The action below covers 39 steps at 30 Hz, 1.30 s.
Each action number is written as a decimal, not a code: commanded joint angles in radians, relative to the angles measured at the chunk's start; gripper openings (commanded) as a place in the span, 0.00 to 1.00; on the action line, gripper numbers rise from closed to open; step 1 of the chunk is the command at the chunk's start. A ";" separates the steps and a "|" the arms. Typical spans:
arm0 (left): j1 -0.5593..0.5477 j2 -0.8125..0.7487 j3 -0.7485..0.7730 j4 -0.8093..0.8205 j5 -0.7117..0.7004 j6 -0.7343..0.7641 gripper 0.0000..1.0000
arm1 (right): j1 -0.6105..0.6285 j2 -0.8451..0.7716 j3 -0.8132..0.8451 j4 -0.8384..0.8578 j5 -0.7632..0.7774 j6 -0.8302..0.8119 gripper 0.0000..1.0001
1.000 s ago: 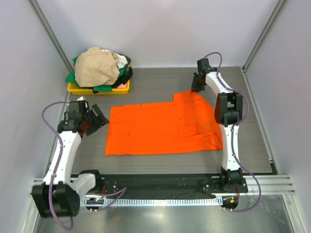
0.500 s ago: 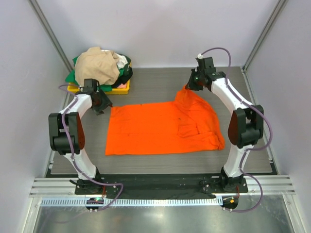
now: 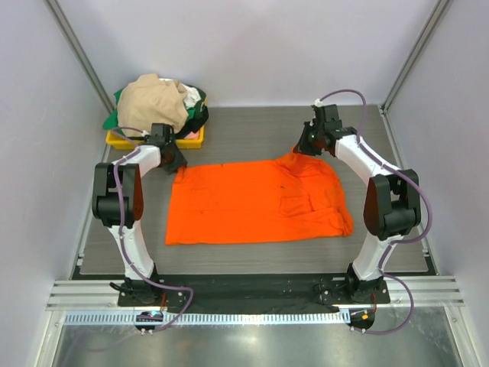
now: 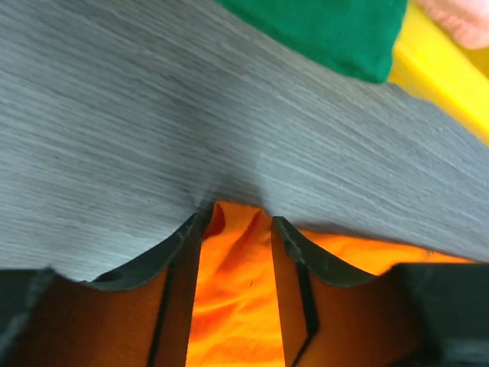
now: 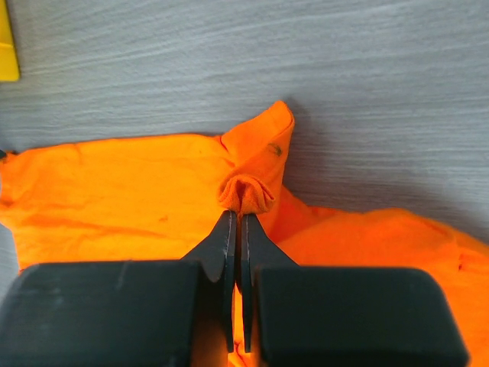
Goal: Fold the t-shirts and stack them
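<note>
The orange t-shirt (image 3: 252, 202) lies spread flat on the grey table. My left gripper (image 3: 177, 162) is at its far left corner, jaws open, with the corner of the orange cloth (image 4: 233, 306) lying between the fingers (image 4: 235, 222). My right gripper (image 3: 302, 149) is shut on a pinched fold of the shirt's far right edge (image 5: 246, 191) and lifts it a little; in its wrist view the jaws (image 5: 235, 218) are closed on the cloth. The beige shirt (image 3: 153, 103) tops a pile with green (image 4: 336, 30), white and black shirts.
The pile sits in a yellow bin (image 3: 122, 141) at the far left, close behind my left gripper; its edge shows in the left wrist view (image 4: 443, 76). Walls and frame posts surround the table. Bare table lies right of and in front of the orange shirt.
My left arm swung from the table's left side to the shirt's far left corner. My right gripper lifted the far right edge, bunching that corner.
</note>
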 commanded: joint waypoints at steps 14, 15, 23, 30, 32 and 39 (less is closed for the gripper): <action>-0.005 -0.111 0.032 -0.011 -0.052 0.019 0.00 | -0.005 -0.112 -0.028 0.062 -0.014 -0.028 0.01; -0.005 -0.131 0.023 -0.014 -0.061 0.019 0.00 | -0.005 -0.143 -0.034 0.057 -0.006 -0.025 0.01; -0.004 -0.339 -0.114 0.024 -0.044 0.043 0.00 | -0.006 -0.345 -0.228 0.054 0.076 -0.030 0.01; -0.004 -0.487 -0.272 0.072 -0.075 0.042 0.00 | -0.019 -0.543 -0.412 0.054 0.222 -0.033 0.01; -0.002 -0.520 -0.301 0.074 -0.086 0.040 0.00 | -0.028 -0.592 -0.455 0.053 0.259 -0.021 0.01; 0.004 -0.616 -0.372 0.064 -0.106 0.022 0.00 | -0.031 -0.764 -0.575 0.047 0.293 0.022 0.01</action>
